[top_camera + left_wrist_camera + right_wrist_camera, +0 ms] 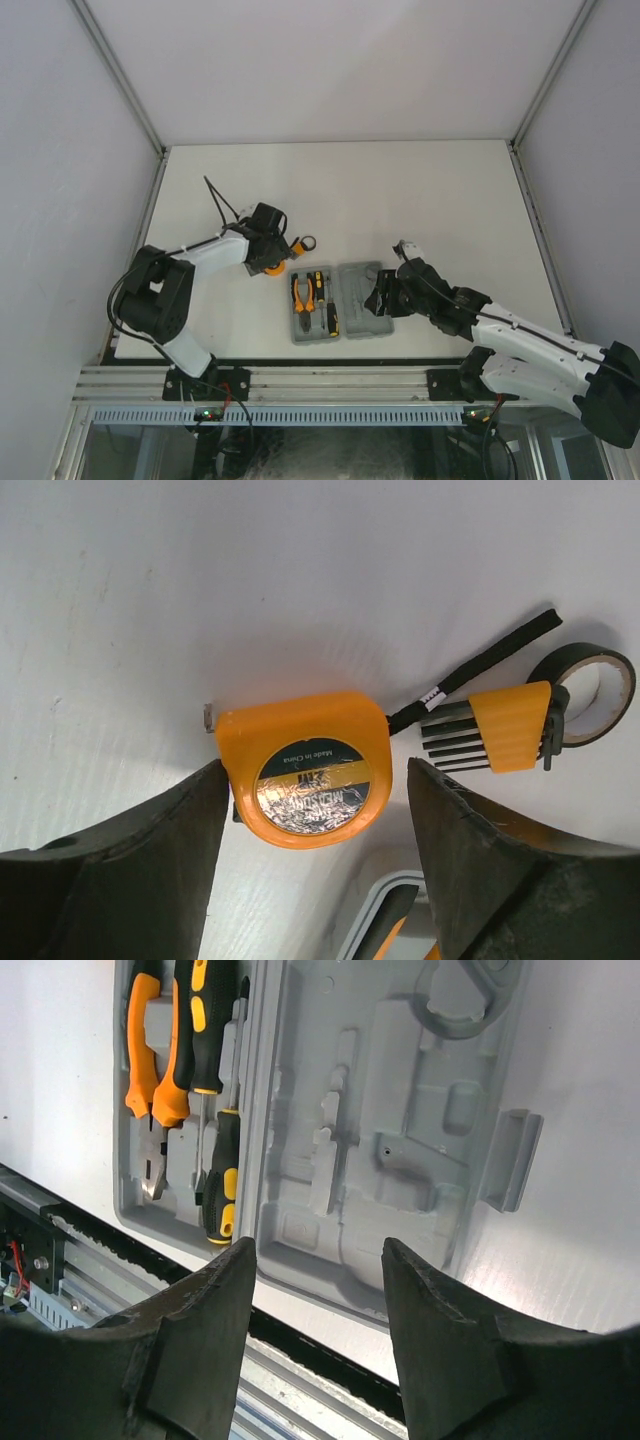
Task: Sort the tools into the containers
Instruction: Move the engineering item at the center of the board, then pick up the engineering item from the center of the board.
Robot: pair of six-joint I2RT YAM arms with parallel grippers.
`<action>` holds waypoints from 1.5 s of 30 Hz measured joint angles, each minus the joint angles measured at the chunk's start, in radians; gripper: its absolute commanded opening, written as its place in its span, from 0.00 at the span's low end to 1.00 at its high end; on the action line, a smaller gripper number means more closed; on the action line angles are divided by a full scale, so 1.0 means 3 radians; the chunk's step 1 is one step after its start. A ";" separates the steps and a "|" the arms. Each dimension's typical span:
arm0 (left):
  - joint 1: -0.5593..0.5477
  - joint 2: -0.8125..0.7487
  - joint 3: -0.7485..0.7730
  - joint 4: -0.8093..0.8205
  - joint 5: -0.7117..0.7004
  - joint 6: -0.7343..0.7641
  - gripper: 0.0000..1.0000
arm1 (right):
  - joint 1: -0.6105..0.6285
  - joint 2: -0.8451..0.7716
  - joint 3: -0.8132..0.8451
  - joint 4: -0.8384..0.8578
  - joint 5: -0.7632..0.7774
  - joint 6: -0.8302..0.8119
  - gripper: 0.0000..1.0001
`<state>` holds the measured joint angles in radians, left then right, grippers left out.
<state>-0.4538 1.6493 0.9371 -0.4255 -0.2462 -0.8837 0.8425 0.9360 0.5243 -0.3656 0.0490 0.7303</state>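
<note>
Tape measure (305,780) lies on the table (200,580) beside the grey tool case (400,1110), my left gripper (318,790) spread astride it; right gripper (318,1255) hangs spread over the case's empty half. Closing off-centre could squirt it into the hex-key set (500,728).

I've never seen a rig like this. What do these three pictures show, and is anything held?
Two robot arms are bolted at the near edge of a white table. The overhead picture shows both; the other two come from a camera on each wrist, the dark shapes below being that arm's own fingers. An open grey tool case holds orange-handled pliers and two screwdrivers in one half. The left gripper stands open around an orange tape measure lying on the table, a hex-key set beside it. The right gripper hangs open over the case's other half. Nothing is held.
</note>
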 measured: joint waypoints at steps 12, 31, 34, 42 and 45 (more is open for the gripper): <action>-0.0006 -0.0601 -0.0019 -0.0121 0.0041 -0.0067 0.89 | 0.0003 -0.0126 0.0033 -0.0043 0.0084 0.0008 0.57; 0.0422 -0.2736 -0.0287 -0.0637 0.0165 0.0474 1.00 | 0.0277 0.1461 0.1348 0.0197 0.0299 -0.0008 0.69; 0.0589 -0.2880 -0.0287 -0.0776 0.0258 0.0624 1.00 | 0.0320 0.1781 0.1614 0.0217 0.0328 -0.0009 0.71; 0.0778 -0.2890 -0.0275 -0.1170 0.0313 0.1026 1.00 | 0.0392 0.2590 0.2406 0.0183 0.0342 -0.0050 0.74; 0.0903 -0.2880 -0.0275 -0.1259 0.0322 0.1162 1.00 | 0.0413 0.2873 0.2728 0.0155 0.0337 -0.0072 0.74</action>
<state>-0.1829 0.7853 0.8547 -0.8032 -0.1497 -0.5350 0.9665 1.7977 1.3426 -0.3191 0.1501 0.7086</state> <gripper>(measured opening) 0.998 0.740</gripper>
